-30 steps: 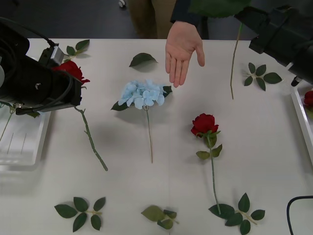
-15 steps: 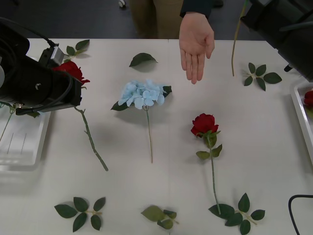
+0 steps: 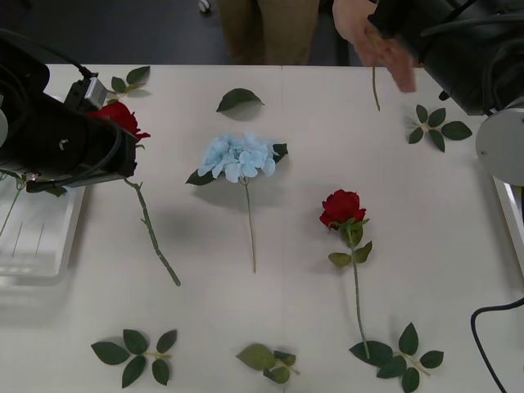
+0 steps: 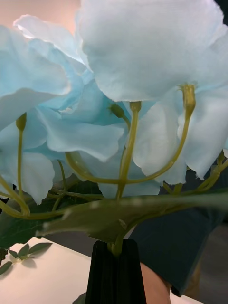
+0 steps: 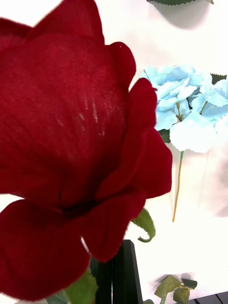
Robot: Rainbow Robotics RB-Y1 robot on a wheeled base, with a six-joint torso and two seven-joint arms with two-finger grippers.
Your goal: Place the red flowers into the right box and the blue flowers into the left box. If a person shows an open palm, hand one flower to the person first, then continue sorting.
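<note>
My right gripper [image 4: 116, 270] is shut on the stem of a blue flower [image 4: 118, 95], held high at the table's far right edge. Its stem [image 3: 375, 88] hangs below the person's hand [image 3: 381, 41], which is at the stem; I cannot tell if it grips. At the left, my left gripper [image 5: 114, 278] is shut on a red flower [image 3: 119, 115] above the table beside the left box [image 3: 37, 241]. A second blue flower [image 3: 237, 157] and a second red flower [image 3: 341, 206] lie mid-table. The right box's rim [image 3: 509, 217] shows at the right edge.
Loose green leaf sprigs lie around the table: far left [image 3: 127, 80], far middle [image 3: 237, 99], far right [image 3: 438, 127], and along the near edge [image 3: 135, 354] [image 3: 266, 359] [image 3: 401, 354]. A black cable [image 3: 487, 336] loops at the near right corner.
The person's open hand moved from above the table's far middle rightward to the hanging stem. My right arm carried the blue flower toward it. The left arm stayed still.
</note>
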